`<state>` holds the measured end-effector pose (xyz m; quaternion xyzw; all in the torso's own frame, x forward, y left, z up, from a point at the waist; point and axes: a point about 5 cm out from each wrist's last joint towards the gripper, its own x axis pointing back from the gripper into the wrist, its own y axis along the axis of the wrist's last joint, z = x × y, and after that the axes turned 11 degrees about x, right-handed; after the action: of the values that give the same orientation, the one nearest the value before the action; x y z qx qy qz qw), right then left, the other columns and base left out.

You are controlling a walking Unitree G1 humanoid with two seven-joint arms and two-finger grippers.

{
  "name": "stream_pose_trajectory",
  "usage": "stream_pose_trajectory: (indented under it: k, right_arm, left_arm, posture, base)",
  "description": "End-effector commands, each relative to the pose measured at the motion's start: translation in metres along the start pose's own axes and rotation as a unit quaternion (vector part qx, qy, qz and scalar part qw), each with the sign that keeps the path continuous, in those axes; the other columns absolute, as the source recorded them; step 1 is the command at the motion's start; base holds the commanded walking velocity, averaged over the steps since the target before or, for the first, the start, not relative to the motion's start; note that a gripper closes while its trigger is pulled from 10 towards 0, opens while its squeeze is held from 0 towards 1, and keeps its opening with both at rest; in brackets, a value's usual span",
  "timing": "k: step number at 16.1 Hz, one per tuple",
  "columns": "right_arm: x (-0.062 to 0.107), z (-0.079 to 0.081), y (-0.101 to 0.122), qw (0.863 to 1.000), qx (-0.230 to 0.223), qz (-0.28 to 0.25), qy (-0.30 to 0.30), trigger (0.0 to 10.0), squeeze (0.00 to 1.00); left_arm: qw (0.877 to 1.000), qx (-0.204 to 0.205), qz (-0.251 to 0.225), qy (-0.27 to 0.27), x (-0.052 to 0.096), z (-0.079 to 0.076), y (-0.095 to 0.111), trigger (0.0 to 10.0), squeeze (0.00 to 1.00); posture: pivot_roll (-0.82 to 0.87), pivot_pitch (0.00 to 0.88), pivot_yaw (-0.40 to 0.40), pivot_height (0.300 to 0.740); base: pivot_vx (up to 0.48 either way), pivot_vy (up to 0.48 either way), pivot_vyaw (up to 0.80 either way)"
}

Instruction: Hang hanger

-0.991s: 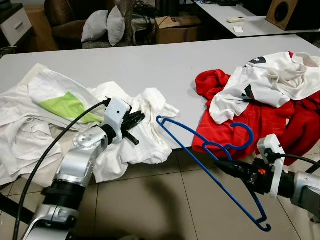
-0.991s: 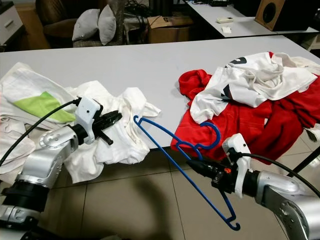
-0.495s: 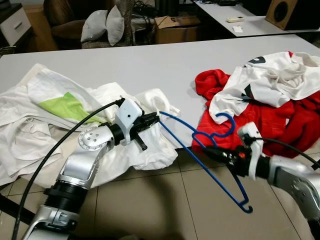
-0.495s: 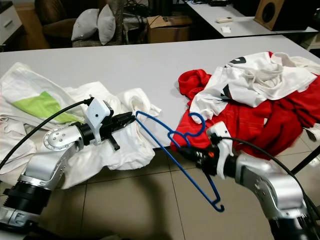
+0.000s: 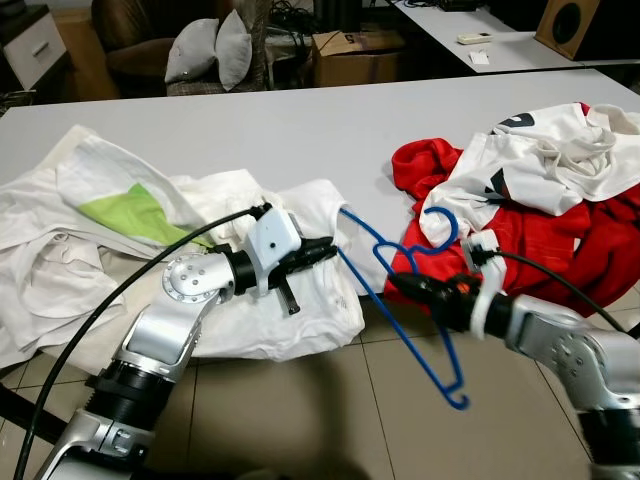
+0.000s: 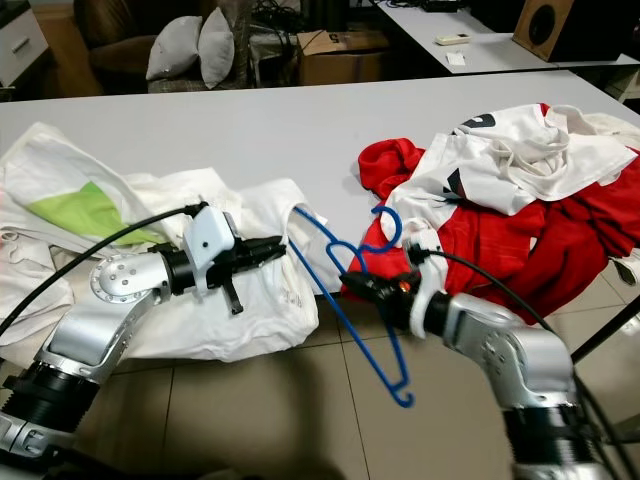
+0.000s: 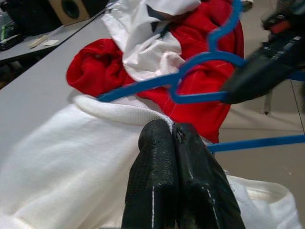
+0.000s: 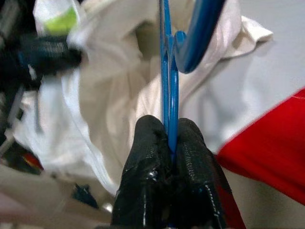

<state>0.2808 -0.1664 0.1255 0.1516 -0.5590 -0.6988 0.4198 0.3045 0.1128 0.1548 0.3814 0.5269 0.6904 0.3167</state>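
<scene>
Both arms have swung closer together. On the left, the left tool (image 5: pixel 325 250) pinches the white shirt (image 5: pixel 300 310) at the table (image 5: pixel 300 130) edge. Just beside it to the right, the right tool (image 5: pixel 400 287) clamps the blue hanger (image 5: pixel 395 270), whose tip meets the shirt's collar.

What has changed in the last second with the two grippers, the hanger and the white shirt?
The right gripper, shut on the blue hanger, carried it left toward the white shirt, so its upper tip now reaches the shirt's collar. The left gripper, pinching the shirt, moved right and brought it to meet the hanger. The red and white clothes pile and the table stayed as they were.
</scene>
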Motion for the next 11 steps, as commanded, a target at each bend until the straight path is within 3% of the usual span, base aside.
stream_pose_trajectory:
  k: [1, 3, 5, 9, 10, 11]
  right_arm:
    - [-0.007, -0.001, 0.007, 0.999, -0.039, -0.027, -0.006, 10.0, 0.00]
    - [-0.022, -0.004, 0.012, 0.992, -0.104, -0.061, -0.031, 10.0, 0.00]
    - [-0.034, -0.013, 0.016, 0.976, -0.181, -0.099, -0.063, 10.0, 0.00]
    - [-0.052, -0.020, 0.020, 0.964, -0.219, -0.124, -0.084, 10.0, 0.00]
    - [-0.058, -0.023, 0.025, 0.956, -0.242, -0.142, -0.087, 10.0, 0.00]
    - [-0.063, -0.025, 0.030, 0.951, -0.254, -0.154, -0.088, 10.0, 0.00]
  left_arm:
    - [1.000, -0.022, 0.003, -0.014, -0.005, -0.004, 0.003, 0.0, 0.00]
    - [1.000, -0.024, 0.007, -0.016, -0.013, -0.007, 0.001, 0.0, 0.00]
    - [0.999, -0.032, 0.021, -0.027, -0.018, -0.010, -0.003, 0.0, 0.00]
    - [0.999, -0.029, 0.021, -0.032, -0.019, -0.009, -0.003, 0.0, 0.00]
    - [0.999, -0.026, 0.021, -0.033, -0.019, -0.007, -0.003, 0.0, 0.00]
    - [0.999, -0.029, 0.019, -0.019, -0.019, -0.003, -0.002, 9.7, 0.00]
  posture:
    - [-0.13, 0.000, 0.035, 0.740]
    - [-0.13, 0.000, 0.035, 0.740]
    - [-0.12, 0.000, 0.032, 0.740]
    - [-0.12, 0.000, 0.036, 0.740]
    - [-0.12, 0.000, 0.036, 0.740]
    - [-0.11, 0.000, 0.034, 0.740]
  base:
    - [0.000, 0.000, 0.00]
    - [0.000, 0.000, 0.00]
    - [0.000, 0.000, 0.00]
    - [0.000, 0.000, 0.00]
    - [0.000, 0.000, 0.00]
    - [0.000, 0.000, 0.00]
